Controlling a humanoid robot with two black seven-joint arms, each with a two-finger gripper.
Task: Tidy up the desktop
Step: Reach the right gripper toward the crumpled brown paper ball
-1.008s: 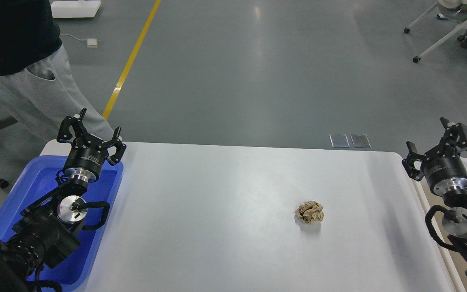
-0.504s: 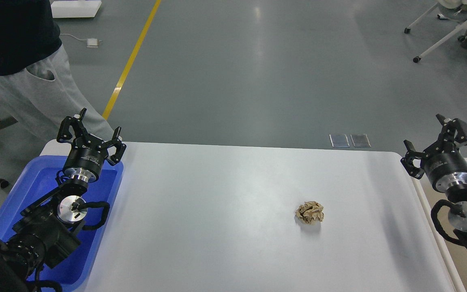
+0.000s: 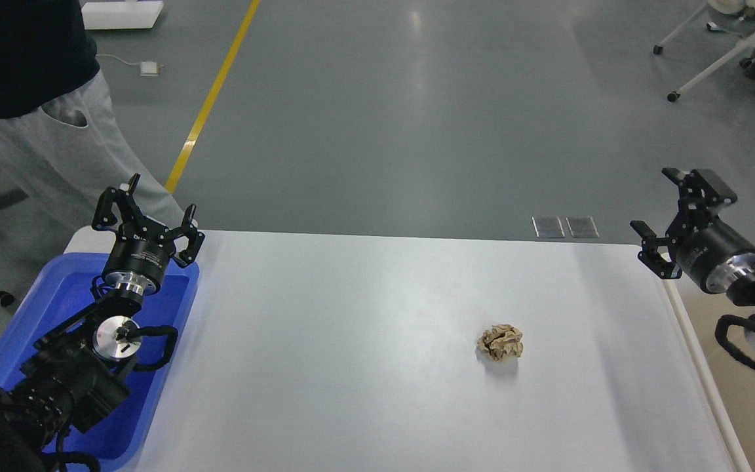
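Your left gripper [image 3: 148, 213] is hovering spread wide and empty over the glossy blue plastic tray [image 3: 56, 292]. Rightward, a crumpled brown paper ball [image 3: 500, 343] is lying on the smooth white desktop [image 3: 364, 341]. Your right gripper [image 3: 676, 206], also gaping and empty, is lifting higher than before.

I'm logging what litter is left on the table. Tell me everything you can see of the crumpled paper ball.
The crumpled paper ball is one small wad of tan-brown paper, tightly scrunched, with deep creases and shadowed folds. It lies on the desktop, right of the middle, throwing a faint shadow just below it. Only the tabletop touches it. Both grippers are well clear of it.
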